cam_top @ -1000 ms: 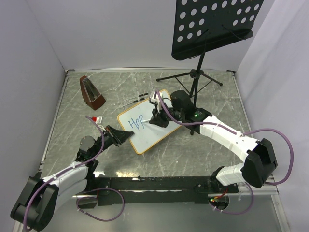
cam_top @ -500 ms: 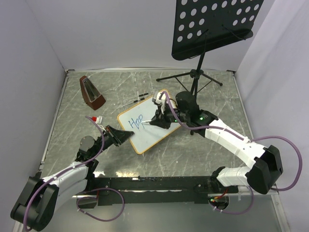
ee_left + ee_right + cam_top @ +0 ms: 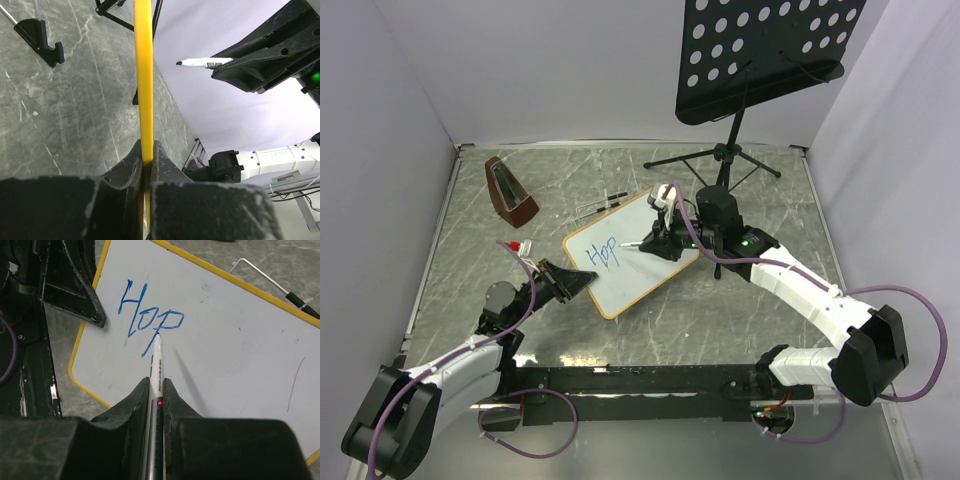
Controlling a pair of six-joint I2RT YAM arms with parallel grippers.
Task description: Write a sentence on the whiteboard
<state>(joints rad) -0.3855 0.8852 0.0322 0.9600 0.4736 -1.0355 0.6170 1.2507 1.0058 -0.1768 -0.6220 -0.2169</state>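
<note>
The whiteboard [image 3: 642, 275] lies tilted on the table, its frame yellow-tan. The blue letters "Hop" [image 3: 603, 252] are on its left part; they also show in the right wrist view [image 3: 150, 320]. My left gripper [image 3: 582, 283] is shut on the board's near-left frame edge [image 3: 143, 75], with the jaws tight on it [image 3: 147, 150]. My right gripper [image 3: 660, 240] is shut on a white marker [image 3: 157, 365] over the board. The marker's blue tip sits just at the "p". In the left wrist view the marker [image 3: 202, 62] stands a little off the board face.
A brown metronome [image 3: 510, 190] stands at the back left. A black perforated music stand [image 3: 765, 50] rises at the back right on tripod legs [image 3: 720, 160]. A small red-capped part of my left wrist shows left of the board. A black board foot [image 3: 42, 37] shows behind it.
My right gripper has shifted right and back with the marker, and its wrist has turned. The writing still reads "Hop". The left arm has not moved.
</note>
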